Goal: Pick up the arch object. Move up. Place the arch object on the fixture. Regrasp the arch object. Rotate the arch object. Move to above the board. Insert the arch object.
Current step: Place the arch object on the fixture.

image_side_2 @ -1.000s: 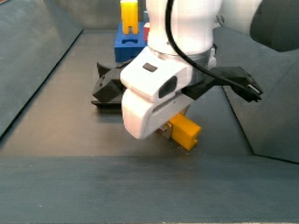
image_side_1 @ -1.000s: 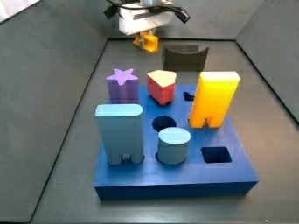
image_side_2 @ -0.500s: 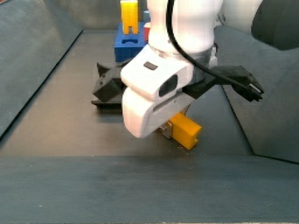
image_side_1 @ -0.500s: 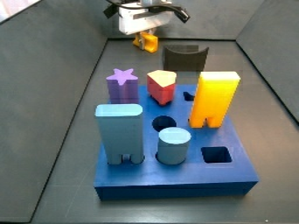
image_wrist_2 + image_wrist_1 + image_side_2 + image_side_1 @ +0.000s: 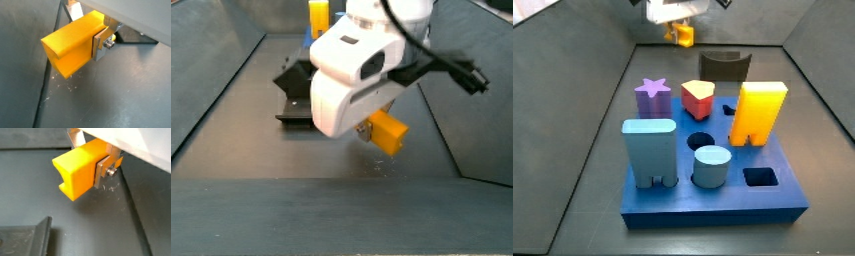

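The board [image 5: 714, 190], largest item, lies on the worktop carrying several blocks, with open holes in its top face. Behind the board stands the fixture [image 5: 723, 67], its scooped top bare. Above and beside the fixture, clear of the floor, hangs the pincer [image 5: 677, 33], its silver fingers [image 5: 105, 170] pinching the arch object [image 5: 80, 168], seen in both wrist views. Judged progress: pick-up done, lift under way; placing on the fixture, regrasp, rotation and insertion remain.
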### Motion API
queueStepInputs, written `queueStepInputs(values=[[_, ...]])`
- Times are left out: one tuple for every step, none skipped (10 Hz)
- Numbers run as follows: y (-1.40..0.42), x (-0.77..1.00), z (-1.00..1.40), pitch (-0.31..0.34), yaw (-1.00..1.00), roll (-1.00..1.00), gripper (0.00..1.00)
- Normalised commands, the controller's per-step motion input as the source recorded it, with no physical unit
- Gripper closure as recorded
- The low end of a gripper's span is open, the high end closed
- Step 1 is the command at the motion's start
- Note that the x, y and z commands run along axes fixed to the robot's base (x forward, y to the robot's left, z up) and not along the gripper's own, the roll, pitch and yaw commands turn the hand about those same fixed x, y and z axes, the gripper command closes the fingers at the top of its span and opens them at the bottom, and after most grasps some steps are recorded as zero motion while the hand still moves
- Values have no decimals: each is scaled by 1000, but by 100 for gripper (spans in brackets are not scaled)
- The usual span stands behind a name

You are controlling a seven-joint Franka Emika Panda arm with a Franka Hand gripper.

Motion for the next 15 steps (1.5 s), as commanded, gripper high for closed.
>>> queueStepInputs(values=[[0,0,1000,0,0,0,100],[-1,-1,1000,8,1,12,100],[-1,-11,1000,29,-3,25,100],[-2,-13,1000,43,-9,35,100],[-3,-19,1000,75,-19,68,100],[-4,-24,1000,90,-19,88,100],[-7,-26,1000,103,-9,99,100],[-11,-28,1000,109,10,112,100],[-15,-30,1000,111,21,117,100],[-16,-31,1000,113,26,122,100],[-19,-29,928,119,35,135,100],[-23,-24,781,121,38,133,100],[-17,-21,664,118,35,124,100],[-12,-17,585,116,33,120,100],[-8,-10,421,117,33,107,100]])
